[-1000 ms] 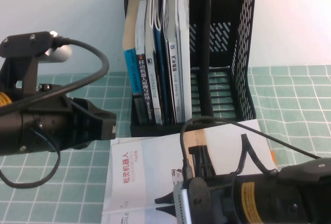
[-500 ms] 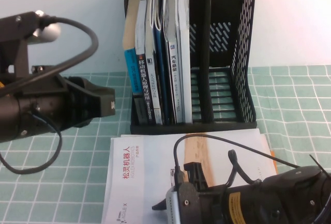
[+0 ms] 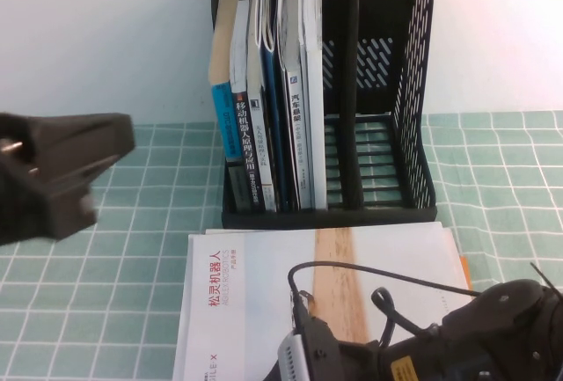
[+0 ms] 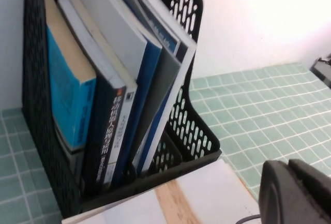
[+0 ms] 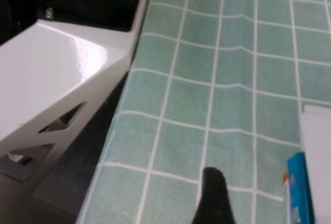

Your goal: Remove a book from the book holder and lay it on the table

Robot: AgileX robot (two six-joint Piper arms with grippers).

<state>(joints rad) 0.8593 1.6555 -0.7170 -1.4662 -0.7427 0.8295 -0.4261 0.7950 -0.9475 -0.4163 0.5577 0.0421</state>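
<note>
Worktop (image 3: 106, 311) carried book holder (image 3: 413, 91) at rear; book (image 3: 352, 275) lay flat, face up, just in front of it. Placement step judged complete. Left pincer (image 3: 62, 170) hung w/ nothing near it, right pincer (image 3: 299, 359) low at near edge; jaw states: left closed, right cannot tell. Next: park both arms.

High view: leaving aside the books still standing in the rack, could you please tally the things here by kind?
Book holder: 1
Books lying flat in front of it: at least 2, stacked
Grippers: 2, left gripper left of the holder, right gripper near side, by the books
Total: at least 5
</note>
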